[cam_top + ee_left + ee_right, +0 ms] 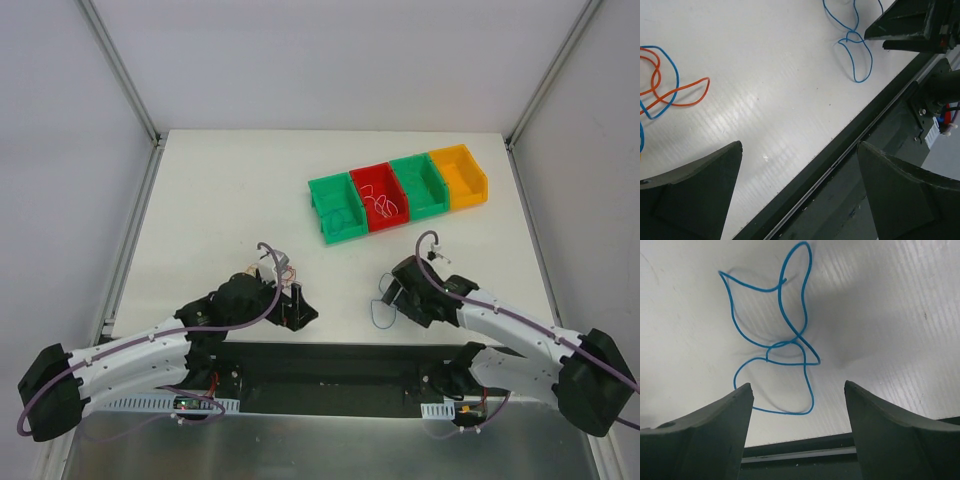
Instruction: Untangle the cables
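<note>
On white table [890,290], blue cable [801,338] looped, perhaps self-knotted, left fingers [695,190] and right fingers [705,430] spread

White table [230,190], row of four storage bins side by side at far right: green bin [330,190], red bin [372,175], second green bin [420,185], orange bin [462,175], black mounting plate [330,365] along near edge.

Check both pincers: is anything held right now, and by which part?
Nothing is held. The left pincer is open with nothing between its fingers. The right pincer is open, and the blue cable lies loose on the table.
</note>
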